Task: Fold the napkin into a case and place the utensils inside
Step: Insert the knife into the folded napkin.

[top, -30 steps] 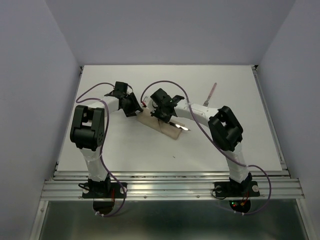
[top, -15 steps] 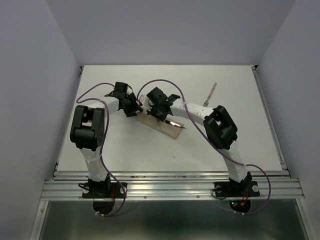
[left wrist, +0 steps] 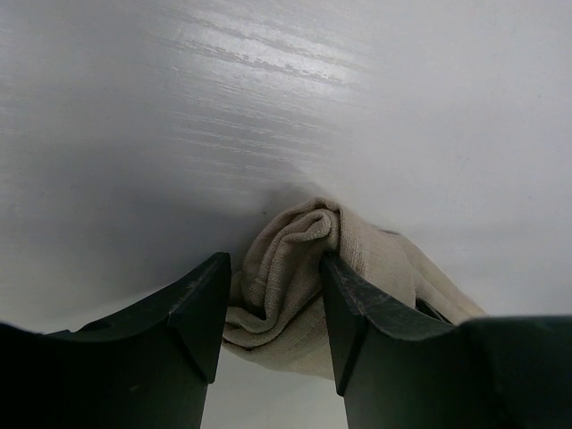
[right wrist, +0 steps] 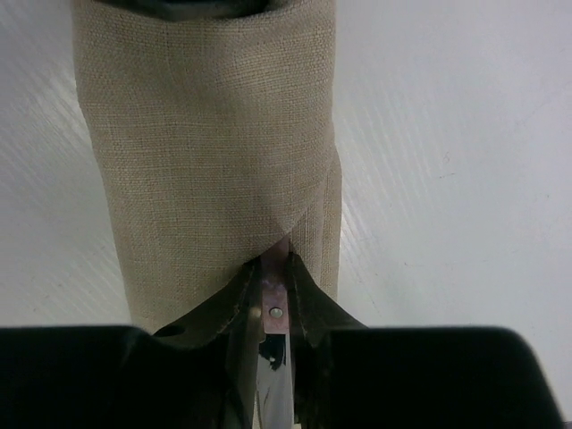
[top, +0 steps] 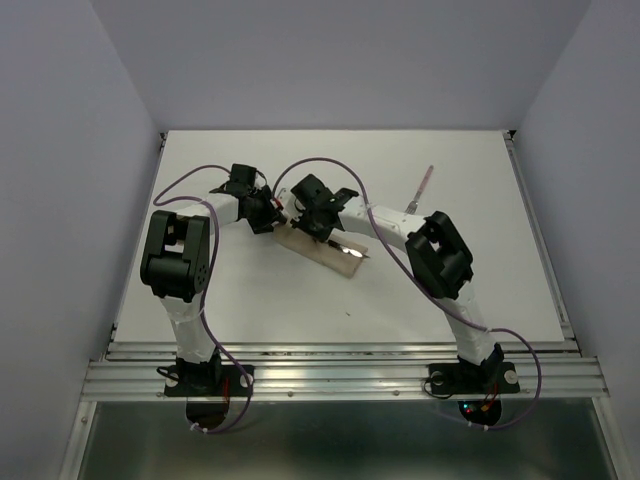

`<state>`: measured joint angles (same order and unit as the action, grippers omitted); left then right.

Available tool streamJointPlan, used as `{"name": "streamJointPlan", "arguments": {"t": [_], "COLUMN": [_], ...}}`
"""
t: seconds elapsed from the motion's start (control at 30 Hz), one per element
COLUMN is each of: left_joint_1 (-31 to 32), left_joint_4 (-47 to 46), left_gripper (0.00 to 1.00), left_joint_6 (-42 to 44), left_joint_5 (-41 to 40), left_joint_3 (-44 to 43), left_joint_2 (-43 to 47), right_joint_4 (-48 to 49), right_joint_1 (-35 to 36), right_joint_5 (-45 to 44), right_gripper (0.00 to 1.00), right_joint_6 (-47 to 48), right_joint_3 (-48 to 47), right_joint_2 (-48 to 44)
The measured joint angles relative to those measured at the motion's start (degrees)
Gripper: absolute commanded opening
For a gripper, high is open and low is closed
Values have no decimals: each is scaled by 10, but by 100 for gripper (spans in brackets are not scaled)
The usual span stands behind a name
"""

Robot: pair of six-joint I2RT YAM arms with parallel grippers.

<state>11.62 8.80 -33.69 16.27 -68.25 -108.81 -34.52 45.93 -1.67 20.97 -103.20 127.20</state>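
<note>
Sliding along the case [right wrist: 206,134] toward its far-left end, the right gripper [right wrist: 273,284] has carried the knife [top: 351,252] deeper into the cloth, so less of the bright blade shows at the near-right mouth than a second ago. Its jaws sit close on either side of the pinkish handle, and I cannot tell whether they pinch it or have just let go. From this gripper the case's long axis runs straight away, the overlapped flaps forming a V right at the fingertips. On the desk [top: 250,300] that axis lies diagonally, near-right to far-left, around the middle. The left gripper [left wrist: 275,273] is clenched on the bunched far-left end of the case, probably bracing it against the push. The fork [top: 421,187] lies well apart, toward the far-right corner, its length pointing roughly at the far edge. The right arm is clearly the nearer one, and its forearm crosses between the case's mouth and the fork.
</note>
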Motion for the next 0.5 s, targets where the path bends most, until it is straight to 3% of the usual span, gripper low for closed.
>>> {"name": "streamJointPlan", "arguments": {"t": [0.5], "left_joint_1": [1], "left_joint_4": [0], "left_gripper": [56], "left_joint_6": [7], "left_joint_5": [-1], "left_joint_3": [0], "left_joint_2": [0], "right_joint_4": [4], "right_joint_1": [4], "right_joint_5": [-25], "right_gripper": [35], "right_joint_6": [-21], "right_joint_3": [13], "right_joint_2": [-10]}}
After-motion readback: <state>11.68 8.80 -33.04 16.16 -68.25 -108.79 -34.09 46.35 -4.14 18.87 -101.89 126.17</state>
